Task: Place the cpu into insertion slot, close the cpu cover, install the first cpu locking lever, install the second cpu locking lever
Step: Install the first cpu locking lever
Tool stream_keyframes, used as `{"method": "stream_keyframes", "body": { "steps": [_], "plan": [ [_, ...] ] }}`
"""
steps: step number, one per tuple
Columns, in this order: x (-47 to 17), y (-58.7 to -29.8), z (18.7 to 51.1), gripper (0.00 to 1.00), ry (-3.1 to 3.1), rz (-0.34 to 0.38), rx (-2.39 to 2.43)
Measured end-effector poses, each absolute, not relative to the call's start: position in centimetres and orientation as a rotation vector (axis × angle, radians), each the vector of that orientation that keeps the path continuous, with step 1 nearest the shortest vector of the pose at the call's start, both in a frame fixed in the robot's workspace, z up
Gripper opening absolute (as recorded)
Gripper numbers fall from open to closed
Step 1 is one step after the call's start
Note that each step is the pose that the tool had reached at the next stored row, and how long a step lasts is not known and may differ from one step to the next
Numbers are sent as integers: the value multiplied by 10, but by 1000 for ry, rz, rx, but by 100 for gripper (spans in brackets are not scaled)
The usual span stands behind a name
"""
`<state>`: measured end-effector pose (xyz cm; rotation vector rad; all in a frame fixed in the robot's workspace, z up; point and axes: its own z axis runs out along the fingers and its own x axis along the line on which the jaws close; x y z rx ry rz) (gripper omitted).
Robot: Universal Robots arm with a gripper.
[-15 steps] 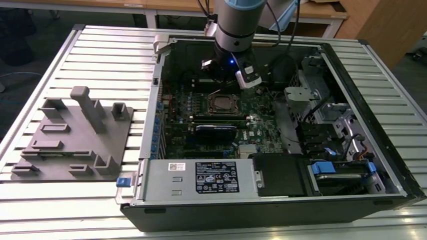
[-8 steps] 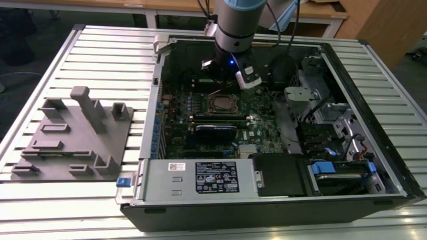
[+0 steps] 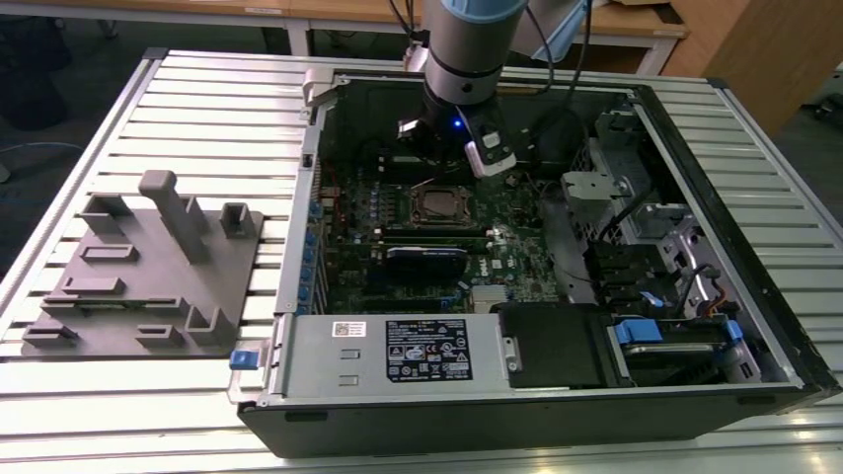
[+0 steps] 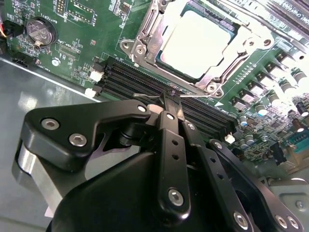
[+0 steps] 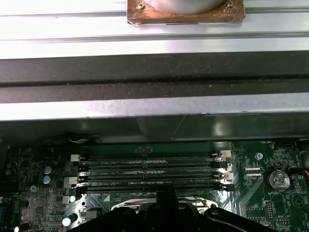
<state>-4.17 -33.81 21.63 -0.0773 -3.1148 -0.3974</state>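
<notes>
Gripper: your gripper [image 4: 169, 99] is set narrow, its tips together right at a thin wire lever. You cannot tell from here whether it pinches the wire or only presses on it.
Lever: the lever [image 4: 145, 95] runs crosswise at the fingertips, over the memory slots and just short of the socket. I judge it not yet latched.
Memory slots: four long black memory slots [image 5: 152, 171] lie side by side between the gripper and the socket.
Cpu: the cpu [image 4: 198, 43] already sits square in the socket, pale metal face up.
Cover: the cover [image 4: 143, 36] appears to be down, its frame lying around the cpu's edges with the face showing through the window.
Socket: in the exterior view the socket [image 3: 411, 205] is near the middle of the board. The arm [image 3: 464, 59] is at its twelve o'clock and a blue-and-black card [image 3: 424, 260] at its six o'clock.
Done: by my reading, two steps of four, with the cpu in and the cover closed.
Left: both levers. The first is in hand, and you cannot make out the state of the second.
Count: one gripper, one cpu, one cover, one socket, one lever clearly seen, four memory slots, one coin battery [image 4: 38, 31].
Farther out: the open computer case [image 3: 306, 227] rests on a slatted table [image 3: 197, 89], and one grey holder block [image 3: 145, 276] stands at the case's nine o'clock.
</notes>
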Motion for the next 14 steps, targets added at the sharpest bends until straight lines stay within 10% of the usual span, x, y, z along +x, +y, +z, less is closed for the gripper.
{"method": "stream_keyframes", "body": {
  "steps": [14],
  "plan": [
    [-39,-338,215,11,-3115,-398,-77]
  ]
}}
